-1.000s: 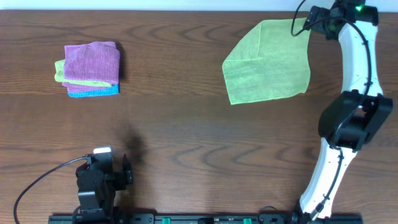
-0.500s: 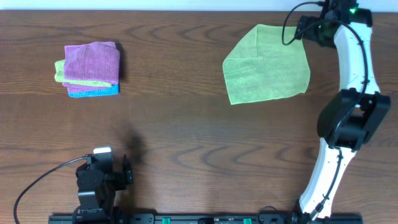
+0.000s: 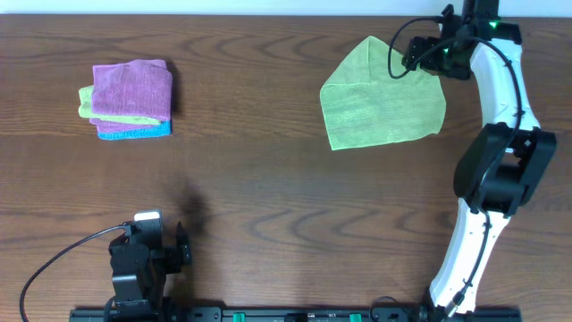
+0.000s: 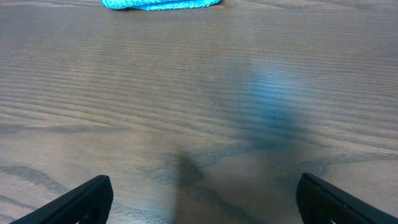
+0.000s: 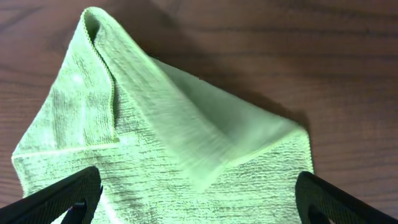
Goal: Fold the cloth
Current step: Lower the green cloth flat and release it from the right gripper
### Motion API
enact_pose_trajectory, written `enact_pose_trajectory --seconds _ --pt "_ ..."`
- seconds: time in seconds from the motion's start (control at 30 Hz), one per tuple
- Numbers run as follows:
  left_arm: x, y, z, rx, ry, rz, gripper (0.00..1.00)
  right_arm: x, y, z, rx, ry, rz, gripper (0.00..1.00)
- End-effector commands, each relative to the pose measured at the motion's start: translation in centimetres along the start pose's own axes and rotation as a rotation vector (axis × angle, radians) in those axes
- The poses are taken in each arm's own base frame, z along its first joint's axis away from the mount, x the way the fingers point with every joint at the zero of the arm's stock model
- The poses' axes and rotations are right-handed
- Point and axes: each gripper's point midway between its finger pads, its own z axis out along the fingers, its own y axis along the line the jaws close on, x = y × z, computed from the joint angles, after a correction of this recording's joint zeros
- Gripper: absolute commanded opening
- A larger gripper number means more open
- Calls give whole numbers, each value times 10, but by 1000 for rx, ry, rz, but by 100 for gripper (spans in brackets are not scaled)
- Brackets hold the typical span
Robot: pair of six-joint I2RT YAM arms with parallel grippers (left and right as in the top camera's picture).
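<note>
The light green cloth (image 3: 380, 103) lies on the wooden table at the far right. Its far right corner is turned in, and the top now tapers to a point. In the right wrist view the cloth (image 5: 155, 143) fills only part of the frame, with a blurred loose flap across its middle and a folded hem at the upper left. My right gripper (image 3: 413, 55) hovers over the cloth's far edge. Its fingers (image 5: 199, 205) are spread wide with nothing between them. My left gripper (image 4: 199, 199) is open and empty, low over bare wood near the front left (image 3: 181, 243).
A stack of folded cloths (image 3: 130, 98) in purple, yellow-green and blue sits at the far left. Its blue edge (image 4: 161, 4) shows at the top of the left wrist view. The table's far edge runs just behind the green cloth.
My right gripper has moved left along the cloth's far edge. The cloth's far right corner has gone with it and folded inward. The left arm has not moved.
</note>
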Motion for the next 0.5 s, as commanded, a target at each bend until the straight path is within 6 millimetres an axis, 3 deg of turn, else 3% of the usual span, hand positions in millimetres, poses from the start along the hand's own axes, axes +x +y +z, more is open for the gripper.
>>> enact_pose_trajectory --seconds 0.0,0.07,0.2,0.37,0.47 --pt "10 2 4 -13 27 13 95 -5 -22 -1 174 -23 -6 99" --pt "10 2 4 -13 27 13 95 -14 -23 -2 216 -62 -22 99" --pt "10 2 4 -13 27 13 96 -30 -5 0 176 -128 -47 99" --pt "10 2 4 -13 27 13 95 -16 5 3 152 -72 -54 99" --pt "10 2 4 -13 27 13 95 -7 14 5 87 -36 -49 90"
